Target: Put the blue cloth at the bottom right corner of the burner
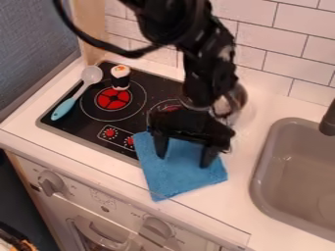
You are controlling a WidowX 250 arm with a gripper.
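Observation:
The gripper [184, 156] is at the middle of the view, over the upper part of the blue cloth [177, 176], its two fingers spread wide apart. Flat and roughly square, the cloth lies across the lower right corner of the black burner [65, 120] and the white counter in front. Its upper edge is partly hidden by the gripper. Whether the fingertips touch the cloth, I cannot tell.
A spoon with a light blue handle [64, 109] and a small white-topped object [120, 77] rest on the burner's left part. Behind the arm stands a partly hidden metallic object [238, 98]. The grey sink [260, 184] is at the right.

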